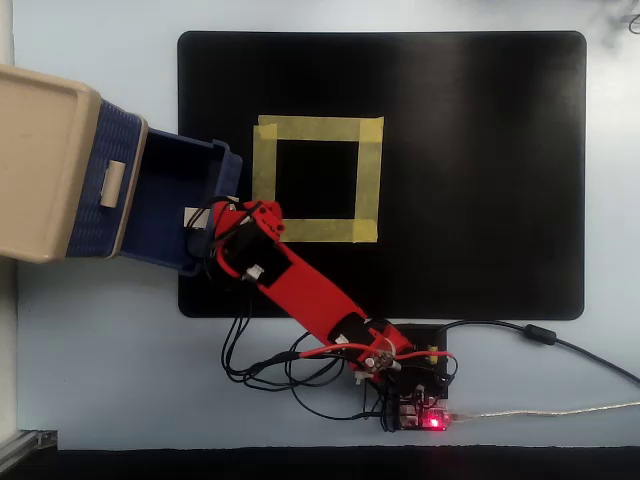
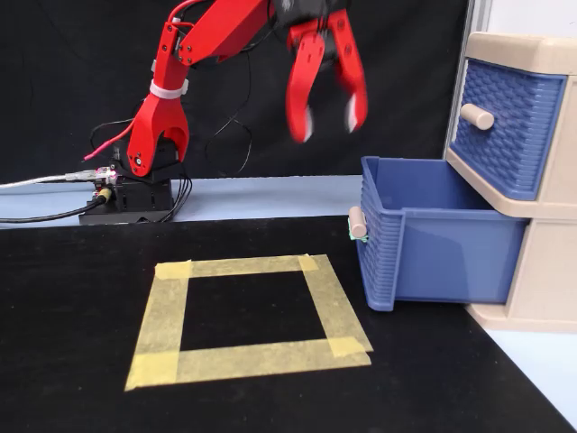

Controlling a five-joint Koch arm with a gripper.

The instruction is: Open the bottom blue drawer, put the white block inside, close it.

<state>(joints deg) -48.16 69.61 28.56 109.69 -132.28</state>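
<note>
The bottom blue drawer [image 1: 231, 166] [image 2: 442, 257] is pulled out of the beige cabinet [image 1: 40, 160] [image 2: 541, 280], its beige handle [image 2: 358, 221] facing the mat. In the overhead view the white block [image 1: 193, 217] lies inside the drawer near its front corner. The drawer wall hides the block in the fixed view. My red gripper [image 2: 326, 122] [image 1: 207, 233] hangs high in the air, above and left of the drawer front in the fixed view. It is open and nothing is between its fingers.
The upper blue drawer [image 2: 505, 126] [image 1: 95, 180] is shut. A yellow tape square [image 1: 315, 128] [image 2: 248, 266] lies on the black mat [image 1: 480, 170] beside the drawer. The arm's base [image 1: 415, 385] [image 2: 126, 194] and loose cables sit at the mat's edge.
</note>
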